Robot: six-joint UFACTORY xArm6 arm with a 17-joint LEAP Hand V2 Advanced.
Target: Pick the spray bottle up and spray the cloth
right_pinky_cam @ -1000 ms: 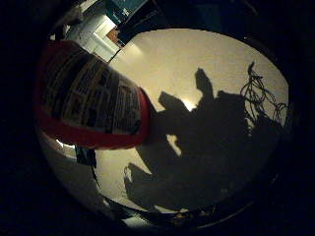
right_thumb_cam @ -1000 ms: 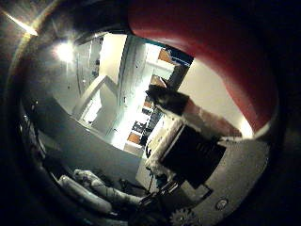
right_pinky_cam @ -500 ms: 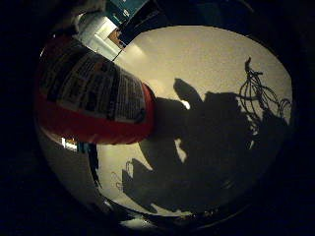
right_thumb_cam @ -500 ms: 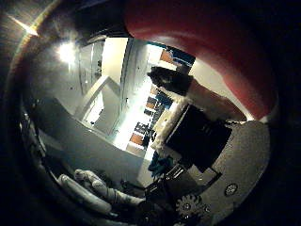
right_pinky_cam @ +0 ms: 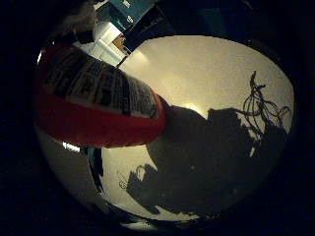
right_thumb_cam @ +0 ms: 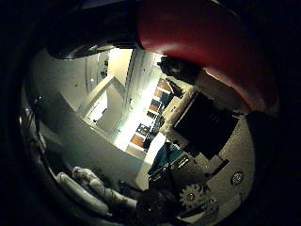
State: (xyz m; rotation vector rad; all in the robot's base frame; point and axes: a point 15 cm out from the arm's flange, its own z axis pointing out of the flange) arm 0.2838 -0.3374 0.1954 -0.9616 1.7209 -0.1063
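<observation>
- Spray bottle [right_pinky_cam: 98, 105]: red plastic body with a printed label panel, filling a large part of both palm views, so close against the palm. It appears raised above the table, casting a broad shadow below it; whether its base touches anything cannot be told.
- Hand [right_thumb_cam: 207, 127]: white and black parts with a geared piece show beside the bottle in the thumb-side view. A dark finger part lies against the bottle's red wall; the fingers look wrapped about the bottle, though full closure is not visible.
- Table [right_pinky_cam: 206, 73]: pale, smooth, flat surface beneath the bottle, brightly lit on the side away from the bottle's shadow.
- Cloth: not seen in either view; its place relative to the bottle cannot be told.
- Risk, slip: the bottle's wall looks smooth and rounded; a loose hold could probably let it rotate or slide out of the palm.
- Risk, aim: with the nozzle and cloth out of sight, spray could likely miss and wet the table instead.
- Risk, trigger: pressing it may shift the hold.
- Edges: the table's far edge lies beyond the bottle, with room furniture past it.
- Open room: bare tabletop spreads wide beside the bottle; nothing seen standing near it.
</observation>
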